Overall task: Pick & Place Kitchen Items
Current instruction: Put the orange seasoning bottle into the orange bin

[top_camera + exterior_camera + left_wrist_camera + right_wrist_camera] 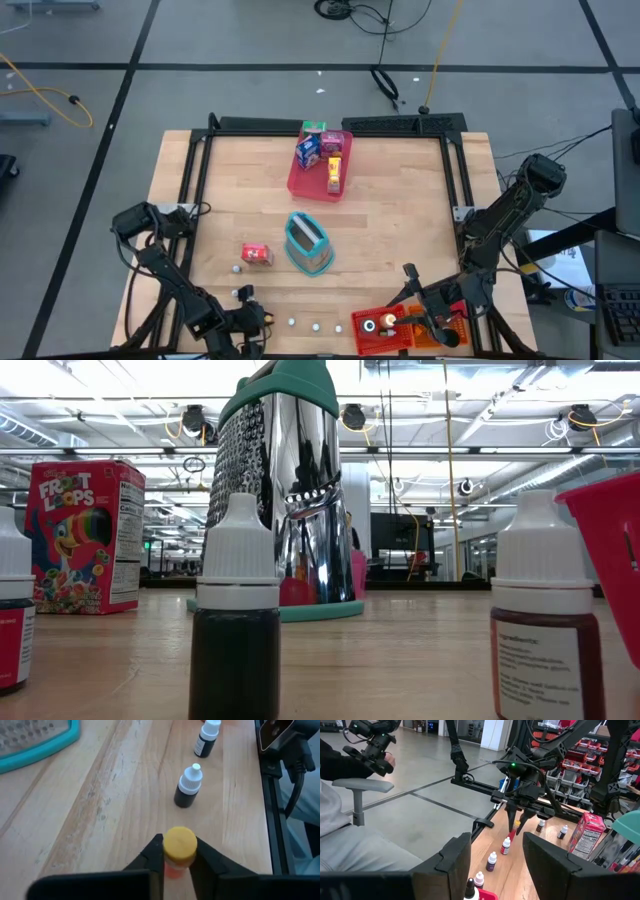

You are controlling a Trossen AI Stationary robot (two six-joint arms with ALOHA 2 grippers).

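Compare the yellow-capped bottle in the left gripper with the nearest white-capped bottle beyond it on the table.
The yellow-capped bottle has a broad, flat yellow cap; the white-capped bottle has a narrow dropper tip. The yellow-capped bottle's body looks orange-red, the white-capped bottle's dark. The left gripper is shut on the yellow-capped bottle, while the white-capped bottle stands free. Both are small and upright.

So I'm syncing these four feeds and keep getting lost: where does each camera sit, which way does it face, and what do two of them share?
High: overhead, straight down on the table; both arms show.
Low: at tabletop height, level across to the grater; no robot parts.
Left wrist: on the left arm, past the left gripper clamping a yellow-capped bottle.
Right wrist: on the right arm, past the open right gripper, toward the left arm.
Shared: high and low both see the grater.
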